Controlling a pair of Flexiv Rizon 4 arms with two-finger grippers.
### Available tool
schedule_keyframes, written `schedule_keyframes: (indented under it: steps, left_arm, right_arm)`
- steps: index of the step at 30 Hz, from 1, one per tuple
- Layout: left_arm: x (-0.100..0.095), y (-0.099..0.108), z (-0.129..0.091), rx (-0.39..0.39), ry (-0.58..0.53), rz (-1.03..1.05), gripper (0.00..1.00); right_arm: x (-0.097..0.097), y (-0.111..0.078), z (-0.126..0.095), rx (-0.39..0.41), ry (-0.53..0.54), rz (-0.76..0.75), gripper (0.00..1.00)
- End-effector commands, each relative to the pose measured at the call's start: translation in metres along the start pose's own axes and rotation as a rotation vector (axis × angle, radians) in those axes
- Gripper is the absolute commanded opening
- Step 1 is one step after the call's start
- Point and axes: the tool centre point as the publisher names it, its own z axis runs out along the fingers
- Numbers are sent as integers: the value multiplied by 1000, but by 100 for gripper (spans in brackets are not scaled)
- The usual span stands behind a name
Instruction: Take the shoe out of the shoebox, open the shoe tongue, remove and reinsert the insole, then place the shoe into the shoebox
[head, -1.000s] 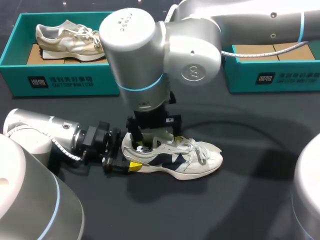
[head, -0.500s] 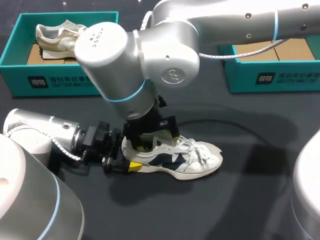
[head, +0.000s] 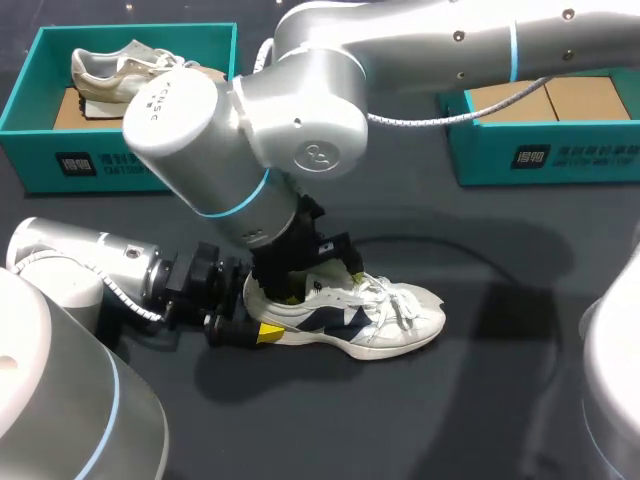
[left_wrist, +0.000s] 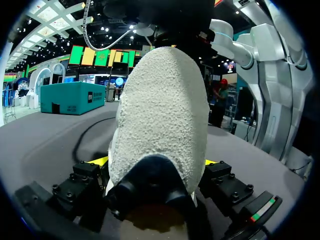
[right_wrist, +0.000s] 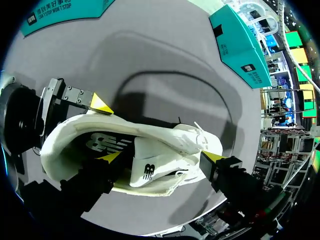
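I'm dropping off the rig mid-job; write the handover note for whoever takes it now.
Left hand: shut on the heel of the shoe, which stands on its sole on the table.
Right hand: open above the shoe's mouth, one finger inside, the other outside past the tongue.
Right shoebox holds no shoe; left shoebox holds a beige shoe.
Done: shoe out of the box.
Left: an insole lies in the shoe; whether it was already pulled and reinserted cannot be told. Then return the shoe to the box.
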Motion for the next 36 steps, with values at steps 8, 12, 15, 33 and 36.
schedule_keyframes:
  steps: [8,12,15,33,36]
  left_arm:
    - [-2,2,2,-2,-2,-1,0]
    - [-2,2,2,-2,-2,-1,0]
    - [-2,2,2,-2,-2,-1,0]
    - [-2,2,2,-2,-2,-1,0]
    - [-2,2,2,-2,-2,-1,0]
  right_arm:
    - [-4,-10,8,-24,-64,654,100]
    - [-10,-12,8,-35,-51,679,100]
    - [-13,-13,7,-41,-47,694,100]
    - [-40,-18,3,-20,36,810,79]
    - [-41,-19,2,-9,50,827,61]
